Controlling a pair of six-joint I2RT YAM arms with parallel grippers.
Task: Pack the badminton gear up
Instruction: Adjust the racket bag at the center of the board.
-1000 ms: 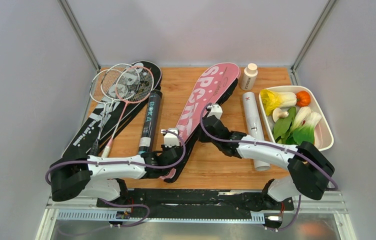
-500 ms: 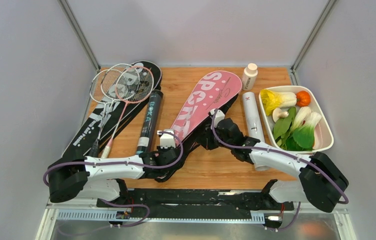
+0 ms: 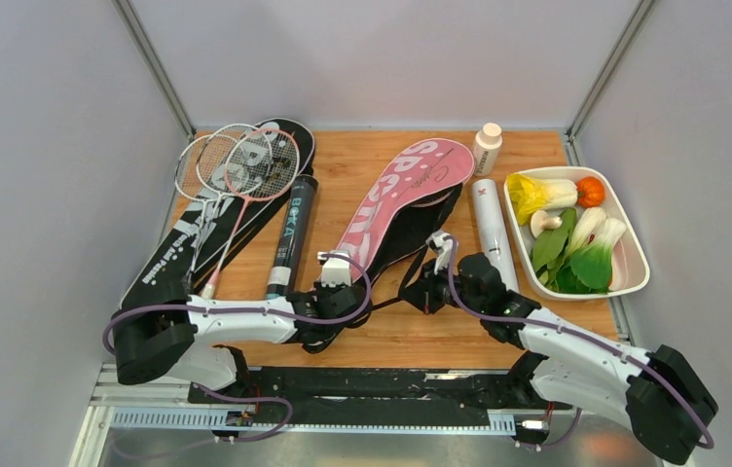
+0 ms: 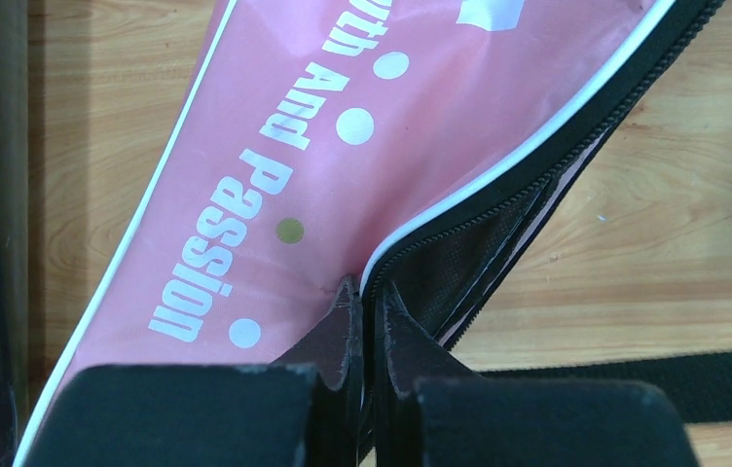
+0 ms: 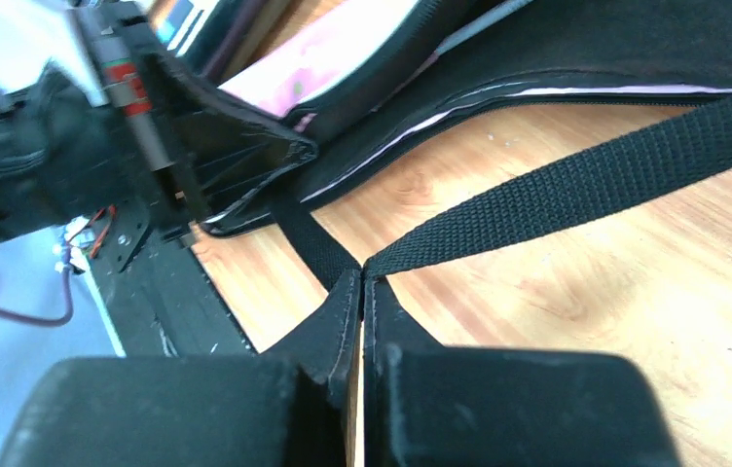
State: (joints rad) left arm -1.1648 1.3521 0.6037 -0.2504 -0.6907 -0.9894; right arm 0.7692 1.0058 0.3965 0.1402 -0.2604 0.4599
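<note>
Risk: L tool (image 4: 364, 288) clamped on pink bag (image 4: 274, 146) edge, R tool (image 5: 362, 276) pinching its strap (image 5: 586, 185); opposing pulls could slip a grip.

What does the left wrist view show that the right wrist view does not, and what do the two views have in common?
Only the left wrist view: the white lettering "With And Passion" and the white dots on the pink racket-shaped fabric bag.
Only the right wrist view: the right hand, shut on the black woven strap.
Both: the pink bag, the left hand shut on the bag's edge, and the wooden table.
</note>
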